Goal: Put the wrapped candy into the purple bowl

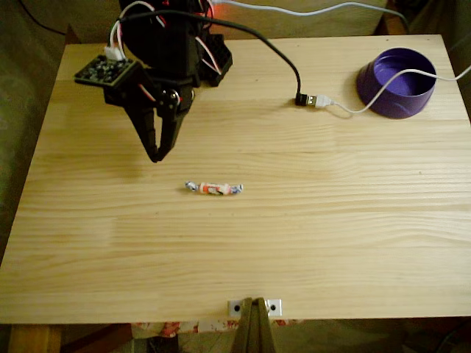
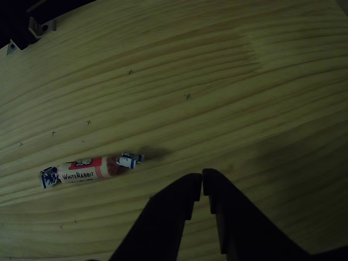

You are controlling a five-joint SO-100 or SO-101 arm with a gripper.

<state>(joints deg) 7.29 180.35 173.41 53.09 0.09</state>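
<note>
In the fixed view, the gripper hangs over the table with its fingers pressed together, holding nothing. The wrapped candy lies just nearer, to its right; the purple bowl sits far right.

In the fixed view, the small white and red wrapped candy lies near the middle of the pale wooden table, the round purple plastic bowl far right behind it, the black gripper left behind it.
</note>
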